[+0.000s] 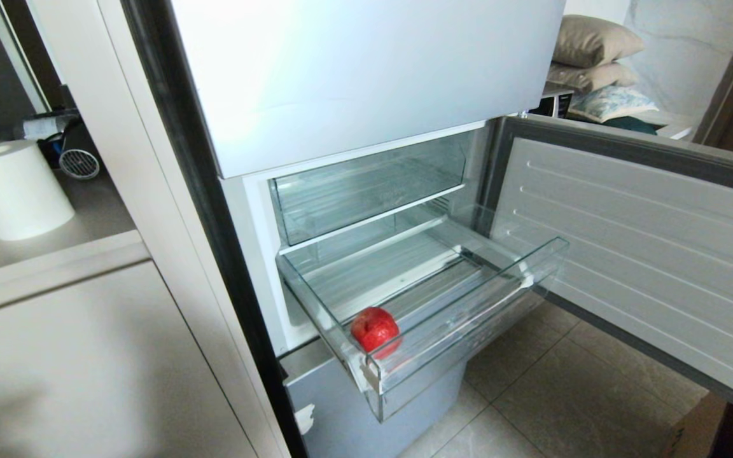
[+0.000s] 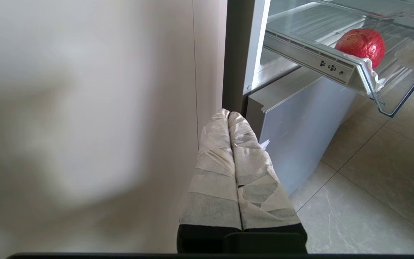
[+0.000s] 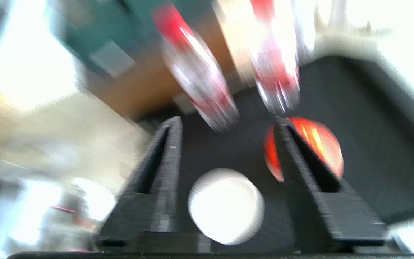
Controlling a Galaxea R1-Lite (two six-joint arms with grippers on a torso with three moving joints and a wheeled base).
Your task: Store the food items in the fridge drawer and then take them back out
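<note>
The fridge drawer (image 1: 462, 327) is pulled out of the pale fridge, and one red round fruit (image 1: 375, 329) lies in its front left corner. The left wrist view shows the same fruit (image 2: 360, 45) inside the drawer (image 2: 336, 68). My left gripper (image 2: 228, 114) hangs shut and empty beside the cabinet, below the drawer. My right gripper (image 3: 226, 120) is outside the head view. Its black fingers stand apart over a dark surface (image 3: 372, 144). An orange-red fruit (image 3: 318, 144) lies there, partly behind one finger and not held.
The fridge door (image 1: 646, 254) stands open on the right, and a second clear bin (image 1: 366, 191) sits above the drawer. A paper roll (image 1: 20, 187) is on the left counter. Near the right gripper are two red-labelled bottles (image 3: 196, 82) and a white round thing (image 3: 225, 207).
</note>
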